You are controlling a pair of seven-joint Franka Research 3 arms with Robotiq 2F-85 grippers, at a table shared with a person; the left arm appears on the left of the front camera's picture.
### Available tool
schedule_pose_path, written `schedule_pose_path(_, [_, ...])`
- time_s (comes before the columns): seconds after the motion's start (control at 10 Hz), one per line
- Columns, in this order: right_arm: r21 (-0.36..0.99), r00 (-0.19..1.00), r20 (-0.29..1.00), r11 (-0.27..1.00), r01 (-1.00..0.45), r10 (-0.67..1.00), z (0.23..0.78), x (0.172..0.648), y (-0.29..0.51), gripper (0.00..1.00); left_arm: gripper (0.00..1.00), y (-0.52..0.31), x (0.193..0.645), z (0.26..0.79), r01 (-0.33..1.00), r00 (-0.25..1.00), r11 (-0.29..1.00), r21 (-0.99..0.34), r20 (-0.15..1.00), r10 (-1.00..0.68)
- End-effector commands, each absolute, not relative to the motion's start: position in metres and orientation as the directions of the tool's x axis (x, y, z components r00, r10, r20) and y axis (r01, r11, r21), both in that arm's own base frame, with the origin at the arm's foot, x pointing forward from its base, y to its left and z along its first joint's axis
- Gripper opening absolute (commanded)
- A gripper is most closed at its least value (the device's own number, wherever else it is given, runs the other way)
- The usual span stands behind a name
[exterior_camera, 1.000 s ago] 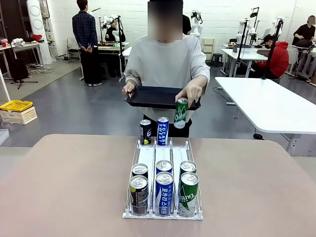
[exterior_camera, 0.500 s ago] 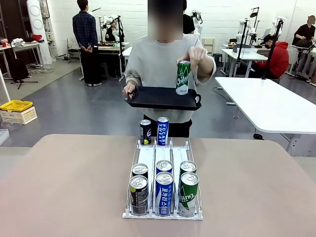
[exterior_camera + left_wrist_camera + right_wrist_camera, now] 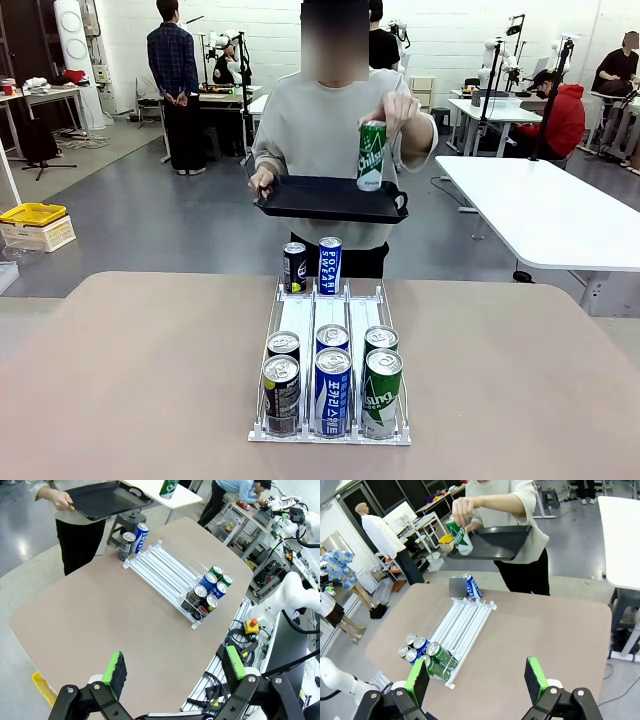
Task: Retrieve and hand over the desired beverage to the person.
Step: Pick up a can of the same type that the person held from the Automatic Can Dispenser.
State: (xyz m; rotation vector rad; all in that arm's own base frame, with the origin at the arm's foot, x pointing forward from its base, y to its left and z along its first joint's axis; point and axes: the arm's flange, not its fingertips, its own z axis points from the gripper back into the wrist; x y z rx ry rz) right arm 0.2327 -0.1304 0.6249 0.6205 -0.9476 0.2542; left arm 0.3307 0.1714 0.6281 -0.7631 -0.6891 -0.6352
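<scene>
Front view: person (image 3: 335,130) at far side of table (image 3: 120,380), one hand (image 3: 262,183) on black tray (image 3: 320,197), other hand (image 3: 400,108) gripping green can (image 3: 372,155) by its top, upright over the tray; contact with tray unclear. Rack (image 3: 297,318) mid-table: black can (image 3: 295,267) and blue can (image 3: 329,264) at far end, six cans (image 3: 332,390) at near end.
Left wrist view: left gripper (image 3: 175,665) high over table, fingers spread wide, nothing between.
Right wrist view: right gripper (image 3: 477,677) likewise, fingers wide apart, empty.
</scene>
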Motion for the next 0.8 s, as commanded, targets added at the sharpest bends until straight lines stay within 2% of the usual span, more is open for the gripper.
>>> schedule_pose_path(0.0, [0.38, 0.556, 0.828, 0.794, -0.475, -0.064, 0.6259, 0.2396, -0.1278, 1.0, 1.0, 0.1731, 0.3306, 0.6294, 0.738, 0.594, 0.553, -0.388, 0.762, -0.259])
schedule_pose_path(0.7, [0.38, 0.556, 0.828, 0.794, -0.475, -0.064, 0.6259, 0.2396, -0.1278, 1.0, 1.0, 0.1731, 0.3306, 0.6294, 0.738, 0.594, 0.553, -0.388, 0.762, -0.259])
